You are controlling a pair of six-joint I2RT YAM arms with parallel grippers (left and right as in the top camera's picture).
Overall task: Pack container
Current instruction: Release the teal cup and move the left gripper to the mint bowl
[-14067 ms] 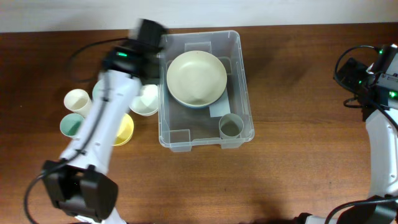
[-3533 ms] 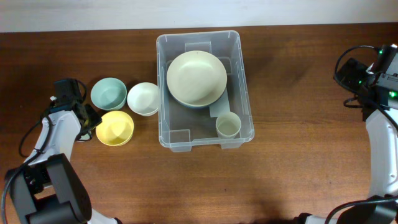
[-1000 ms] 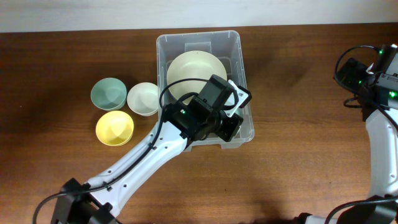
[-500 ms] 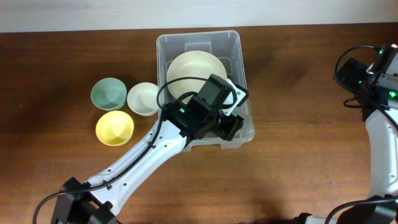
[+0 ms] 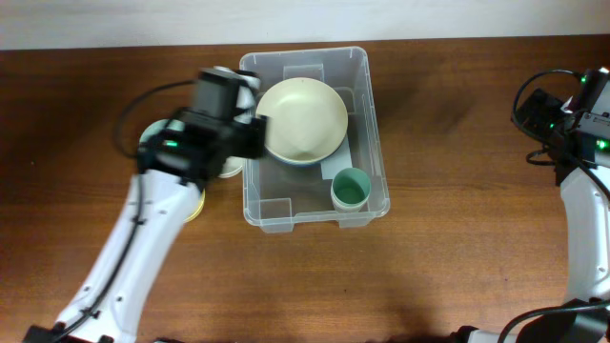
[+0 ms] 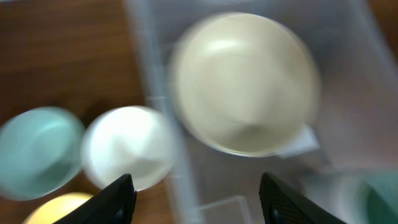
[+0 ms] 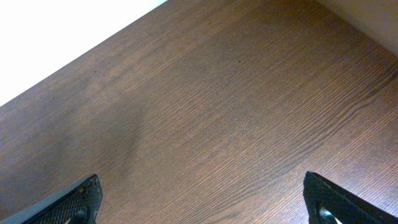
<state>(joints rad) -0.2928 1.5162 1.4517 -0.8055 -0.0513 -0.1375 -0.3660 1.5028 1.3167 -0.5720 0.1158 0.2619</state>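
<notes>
Left gripper (image 6: pixel 198 198) hangs wide apart, empty, above the white bowl (image 6: pixel 127 149) beside the container (image 5: pixel 295 188) at the overhead frame's centre; best to move further left before dropping, pinching the bowl's rim squarely.

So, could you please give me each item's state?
container: open, partly packed.
cream bowl: upright inside container.
teal cup: upright inside container.
white bowl: outside, on table.
teal bowl: outside, on table.
yellow bowl: outside, on table.
left gripper: open, empty.
right gripper: open, empty.

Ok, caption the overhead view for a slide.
Left gripper hovers at the container; cream bowl and green cup sit inside.
</notes>
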